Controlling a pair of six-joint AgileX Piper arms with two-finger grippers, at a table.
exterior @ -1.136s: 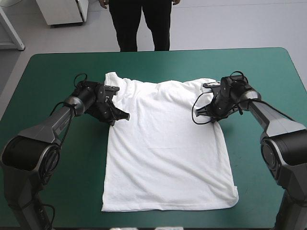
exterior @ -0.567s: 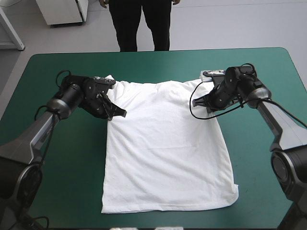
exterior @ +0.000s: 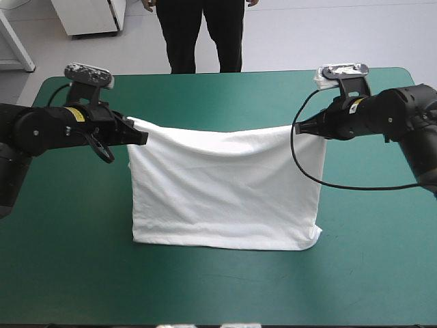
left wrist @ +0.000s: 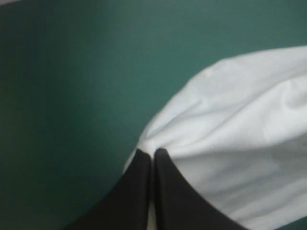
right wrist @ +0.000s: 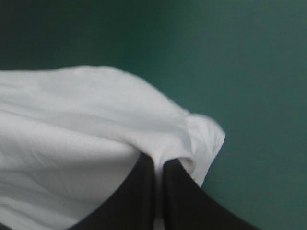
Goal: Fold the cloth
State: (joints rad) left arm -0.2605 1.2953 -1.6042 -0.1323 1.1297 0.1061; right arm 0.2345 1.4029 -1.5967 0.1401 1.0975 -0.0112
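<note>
High view, centre of frame: the white T-shirt [exterior: 225, 195] hangs as a broad sheet between the two hands. Its upper edge runs across the middle of the frame and sags slightly at the centre. Its lower edge lies rounded on the teal-green cover [exterior: 225, 294] of the bench, well below mid-frame. The cloth shows soft horizontal creases and no sleeve can be made out.

Left hand [exterior: 141, 137]: positioned at the left of the frame, above mid-height, at the upper left corner of the T-shirt. In the left wrist view its black fingers [left wrist: 139, 191] are pressed all but together, pinching a gathered point of white cloth between the tips. The cloth fans out ahead of and to one side of the hand, with bare cover on the other side.

Right hand [exterior: 305, 128]: positioned at the right of the frame, at about the same height, at the upper right corner of the T-shirt. In the right wrist view its black fingers [right wrist: 184, 199] are likewise all but together, pinching a puckered fold of cloth that bulges over the tips.

Both hands slant downward above the bench.
</note>
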